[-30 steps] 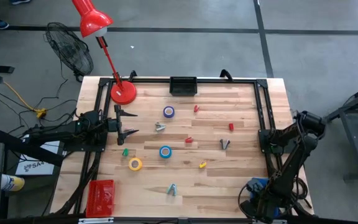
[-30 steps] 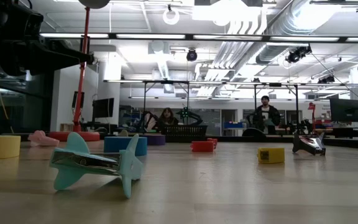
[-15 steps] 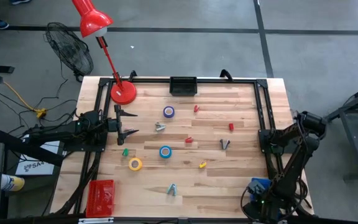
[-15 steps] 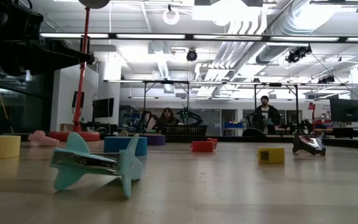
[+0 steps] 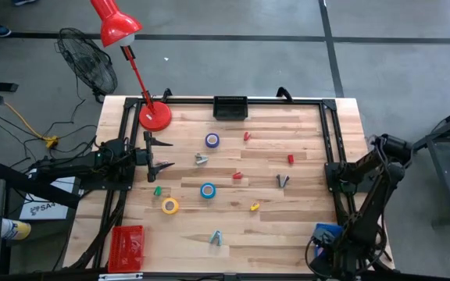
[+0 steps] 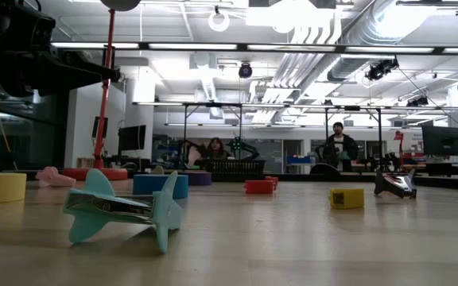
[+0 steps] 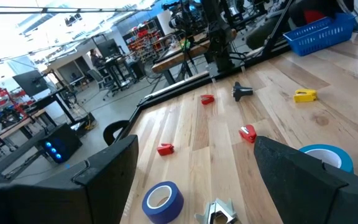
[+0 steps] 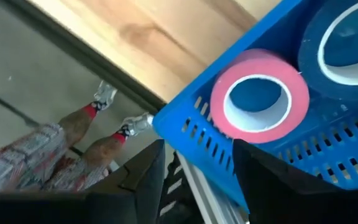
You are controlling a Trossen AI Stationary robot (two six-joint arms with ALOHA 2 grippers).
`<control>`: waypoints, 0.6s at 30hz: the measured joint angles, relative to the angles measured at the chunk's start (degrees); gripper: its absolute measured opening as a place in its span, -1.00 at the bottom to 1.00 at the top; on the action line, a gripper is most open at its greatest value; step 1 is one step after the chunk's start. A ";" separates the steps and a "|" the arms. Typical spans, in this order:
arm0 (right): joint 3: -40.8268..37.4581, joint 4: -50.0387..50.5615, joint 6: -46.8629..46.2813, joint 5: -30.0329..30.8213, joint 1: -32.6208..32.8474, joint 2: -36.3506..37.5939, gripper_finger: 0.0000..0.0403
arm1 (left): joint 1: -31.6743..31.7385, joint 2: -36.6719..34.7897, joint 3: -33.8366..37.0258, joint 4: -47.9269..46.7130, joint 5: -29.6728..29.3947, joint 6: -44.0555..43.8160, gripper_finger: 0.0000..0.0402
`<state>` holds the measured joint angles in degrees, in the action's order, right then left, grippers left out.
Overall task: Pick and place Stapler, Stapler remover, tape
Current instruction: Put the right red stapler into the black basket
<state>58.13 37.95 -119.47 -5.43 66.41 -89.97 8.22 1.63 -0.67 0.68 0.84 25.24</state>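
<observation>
- The right gripper (image 8: 194, 180) hangs over the blue basket (image 8: 185, 140) at the near right corner of the table (image 5: 303, 226). Its two dark fingers (image 8: 148, 177) stand apart and nothing is between them.
- Inside the blue basket, a pink tape roll (image 8: 260, 96) lies flat, and a blue tape roll (image 8: 344, 40) lies just beside it. The right gripper touches neither of them.
- The left gripper (image 5: 162, 156) waits above the left side of the table, far from the blue basket. Its fingers (image 7: 104, 171) are wide apart and it holds nothing.
- Other tape rolls are still on the table, well apart from the blue basket: a purple roll (image 5: 212, 140) near the far side, a second blue roll (image 5: 208, 190) in the middle, and a yellow roll (image 5: 169, 205) to its left.
- A light blue staple remover (image 6: 122, 208) lies on the near part of the table, left of the blue basket.
- A red basket (image 5: 126, 248) stands at the near left corner, opposite the blue basket.
</observation>
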 joint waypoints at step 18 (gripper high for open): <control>-0.11 7.03 17.22 4.75 -4.84 8.46 -0.10 | 0.00 0.00 0.00 0.01 0.00 0.00 0.58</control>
<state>58.02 44.98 -102.25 -0.68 61.57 -81.51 8.22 1.63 -0.67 0.69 0.84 25.24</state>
